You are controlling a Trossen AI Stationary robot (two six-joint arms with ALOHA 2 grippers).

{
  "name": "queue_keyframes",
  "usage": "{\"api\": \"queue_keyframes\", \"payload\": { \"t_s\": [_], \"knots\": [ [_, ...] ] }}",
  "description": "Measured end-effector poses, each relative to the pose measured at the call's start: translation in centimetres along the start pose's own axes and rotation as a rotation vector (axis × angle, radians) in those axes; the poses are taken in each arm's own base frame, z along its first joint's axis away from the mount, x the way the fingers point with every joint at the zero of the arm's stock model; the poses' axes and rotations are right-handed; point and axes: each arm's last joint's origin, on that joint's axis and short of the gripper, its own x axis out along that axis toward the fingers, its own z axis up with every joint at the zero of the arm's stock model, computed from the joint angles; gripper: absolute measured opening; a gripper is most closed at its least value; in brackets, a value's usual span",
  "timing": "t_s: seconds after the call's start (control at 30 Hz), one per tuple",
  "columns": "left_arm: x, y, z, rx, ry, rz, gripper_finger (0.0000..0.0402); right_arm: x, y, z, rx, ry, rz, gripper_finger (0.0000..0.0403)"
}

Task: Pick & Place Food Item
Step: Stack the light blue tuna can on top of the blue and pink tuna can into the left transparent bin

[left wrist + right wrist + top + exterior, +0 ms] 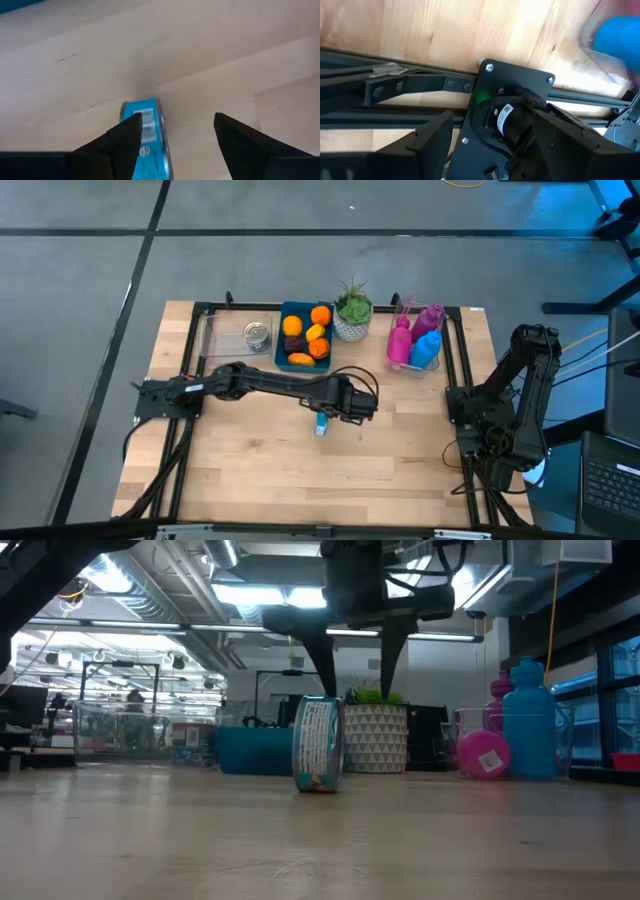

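No text, brand or number can be read in any view.

Small can (319, 745), standing on its rim on the worktop: blue-and-white label with print in the low view, none of it legible. Left wrist view shows a white barcode patch on the same label (146, 131); bars visible, digits unreadable.

White sticker on the motor housing (506, 112) in the right wrist view: dark marks only, not readable.

Pink bottle (484, 754) near the worktop's far right corner: pale square label on its face, nothing legible.
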Motion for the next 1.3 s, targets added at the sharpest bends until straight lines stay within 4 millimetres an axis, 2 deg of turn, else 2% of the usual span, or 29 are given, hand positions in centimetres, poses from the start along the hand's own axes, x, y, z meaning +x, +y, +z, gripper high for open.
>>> {"api": "queue_keyframes", "payload": {
  "t_s": [0.23,0.57,0.93,1.3],
  "knots": [
    [-0.9,0.7,0.0,-0.089,0.051,0.033,0.0242,0.0,0.0,0.0,0.000,-0.016,-0.009,0.0269],
    [-1.5,0.8,-1.7,-0.146,0.084,0.055,0.0242,0.0,0.0,0.1,0.000,-0.029,-0.016,0.0269],
    [-1.1,0.9,-1.4,-0.150,0.079,0.064,0.0242,0.0,0.0,0.1,0.011,-0.030,-0.017,0.0269],
    [0.7,0.6,-1.4,-0.124,0.118,0.104,0.0242,0.0,0.0,0.1,0.011,-0.032,-0.018,0.0269]
  ]
}}
